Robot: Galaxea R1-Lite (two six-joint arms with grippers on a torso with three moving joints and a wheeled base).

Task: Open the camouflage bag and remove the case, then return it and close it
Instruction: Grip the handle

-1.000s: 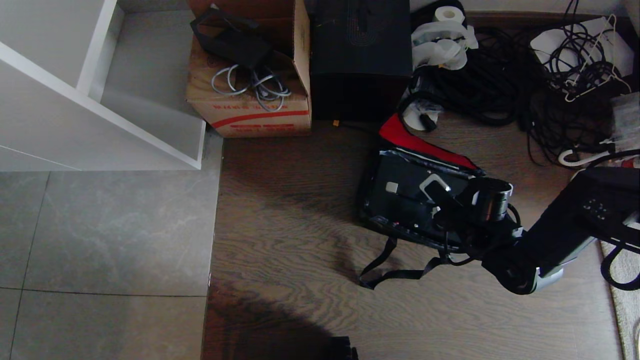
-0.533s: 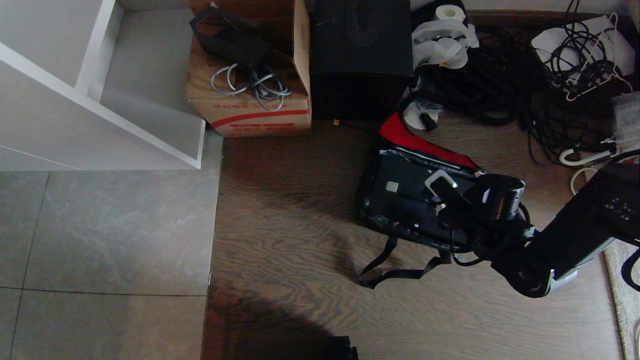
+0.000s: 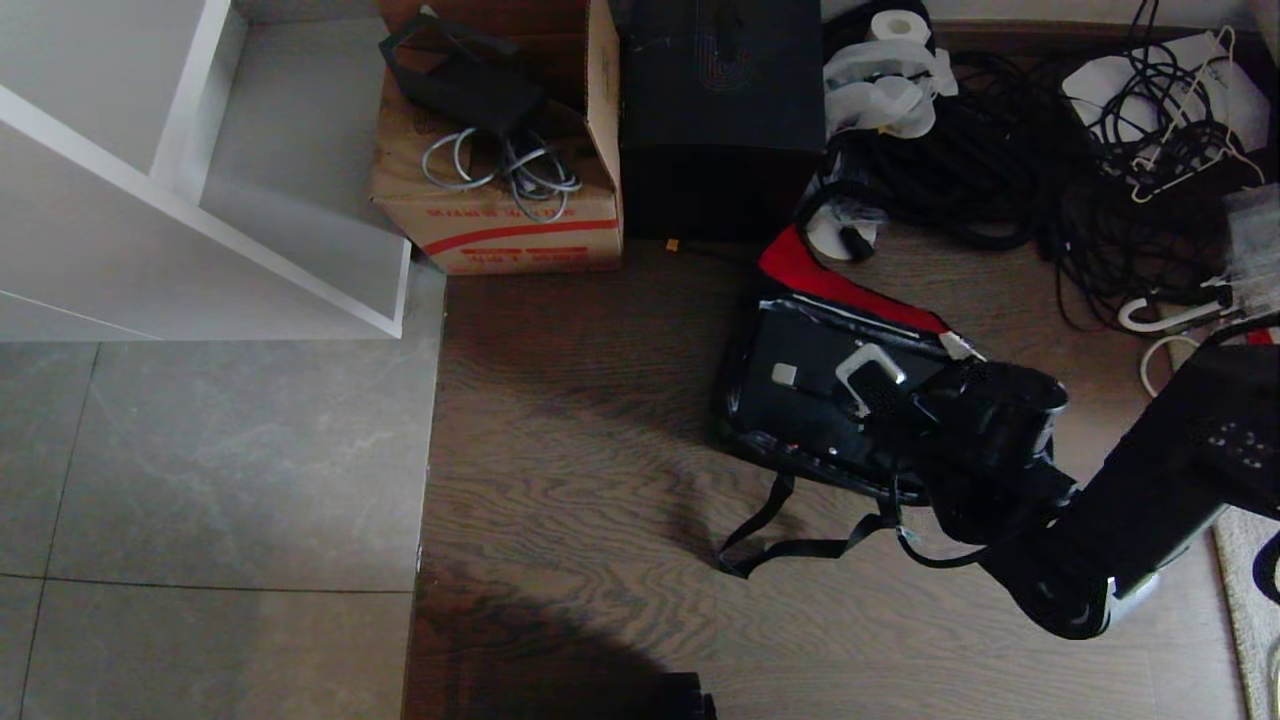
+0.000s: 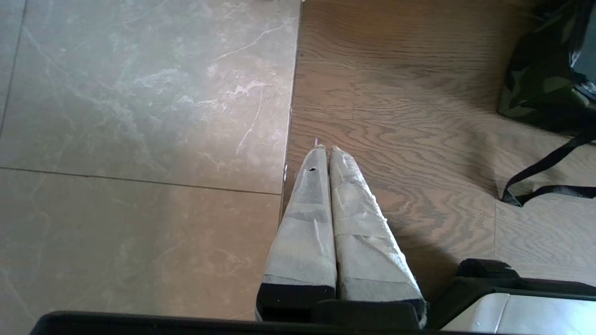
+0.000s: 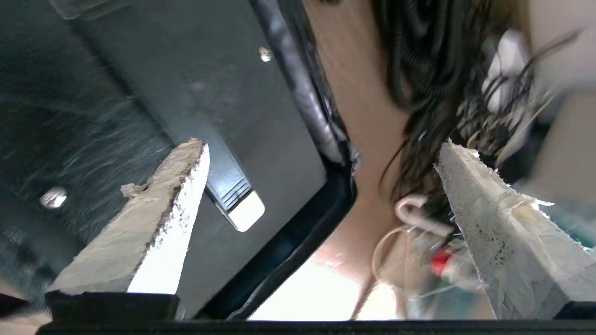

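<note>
One tool, the right tool (image 5: 321, 195), had swung round over the case (image 3: 810, 400) inside the camouflage bag (image 3: 800, 270), jaws wide and empty, nearing its handle (image 3: 868, 368).

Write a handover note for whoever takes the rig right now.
Right claw: open, empty, hovering over the near right end of the case.
Left claw: shut, empty, parked above the bare floor.
Camouflage bag: on the wood floor, open, red inner lid panel flipped back; case sits inside.
Done: bag opened. Whether the case has already been out and back can't be told from this moment.
Left: at least closing the bag.
</note>
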